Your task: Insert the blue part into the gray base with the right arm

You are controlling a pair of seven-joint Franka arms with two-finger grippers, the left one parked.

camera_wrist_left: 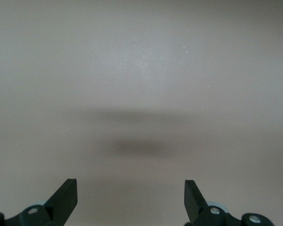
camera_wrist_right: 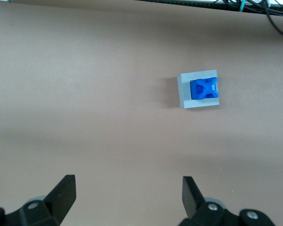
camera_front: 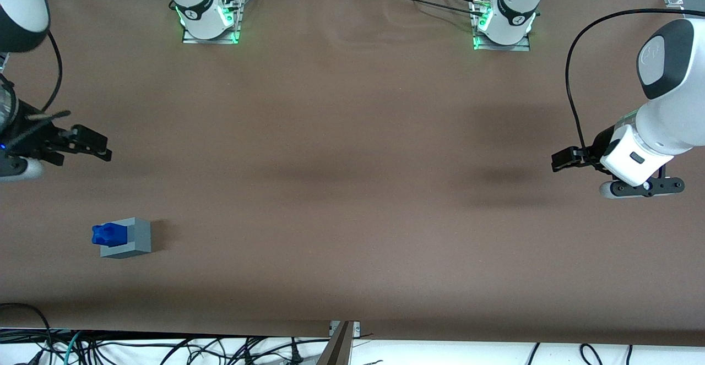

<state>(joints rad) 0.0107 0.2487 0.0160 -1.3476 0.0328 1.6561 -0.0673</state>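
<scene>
Brown covering spreads over the whole counter (camera_front: 352,189), bare apart from one small cluster toward the working arm's end. Taking the gray base (camera_front: 132,239) as the landmark: the right arm (camera_front: 16,18) hangs farther from the front camera than the base, and its gripper (camera_front: 91,147) hovers above the counter well apart from it, touching nothing. In the right wrist view the fingers (camera_wrist_right: 63,193) stand wide apart with only bare counter between them, so they hold nothing.

The blue part (camera_front: 107,234) sits on top of the gray base, in or over the square recess, pressed toward one edge of the block; in the right wrist view the blue part (camera_wrist_right: 204,89) covers only part of the top of the gray base (camera_wrist_right: 185,92). Whether it is fully seated or only resting in the recess cannot be told.

By my reading the insertion step looks done or nearly so. If the part proves proud, the next move calls for a gentle press straight down.
</scene>
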